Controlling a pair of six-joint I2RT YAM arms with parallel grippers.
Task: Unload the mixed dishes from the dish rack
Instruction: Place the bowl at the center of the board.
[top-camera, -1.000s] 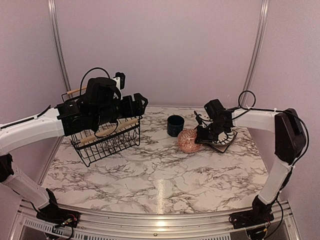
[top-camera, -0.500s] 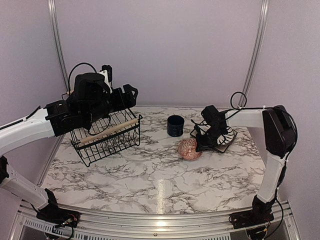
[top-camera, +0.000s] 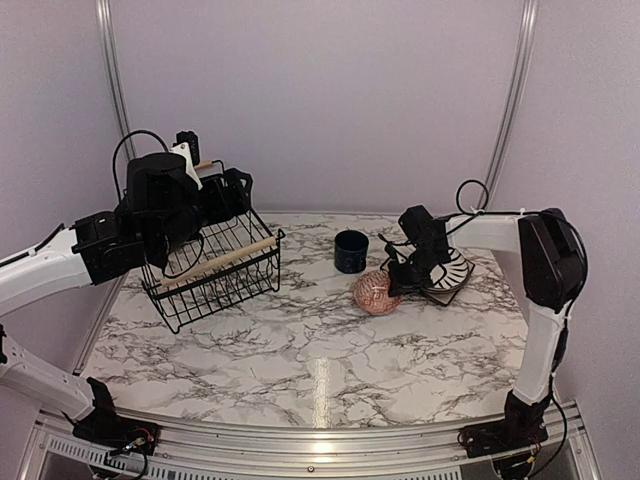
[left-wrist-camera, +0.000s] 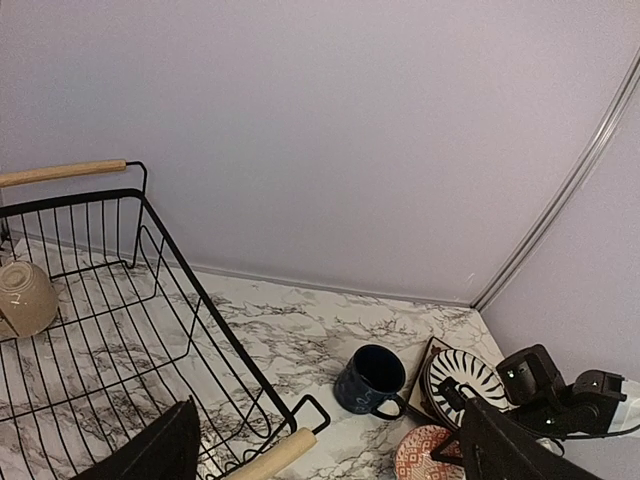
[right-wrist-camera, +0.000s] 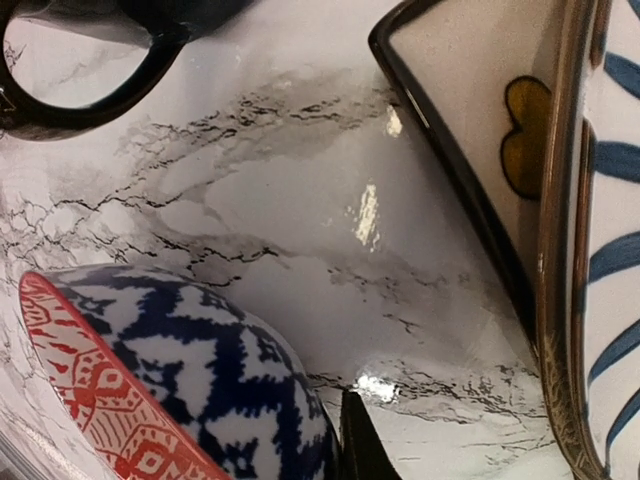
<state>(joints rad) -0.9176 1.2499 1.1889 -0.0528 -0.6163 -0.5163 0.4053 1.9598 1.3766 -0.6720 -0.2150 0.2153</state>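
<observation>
Got the left gripper (left-wrist-camera: 330, 452) spread wide above the rack (top-camera: 222, 285), probably lining up the cream bowl (left-wrist-camera: 24, 297) sitting below it, and the right gripper (top-camera: 395, 279) closed on the tipped patterned bowl (top-camera: 374, 293), with mug (top-camera: 351, 250) and plates (top-camera: 450, 272) parked near it.

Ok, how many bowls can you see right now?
2. A cream bowl sits inside the dish rack; a patterned bowl is held in the right gripper near the mug. More may be hidden.
</observation>
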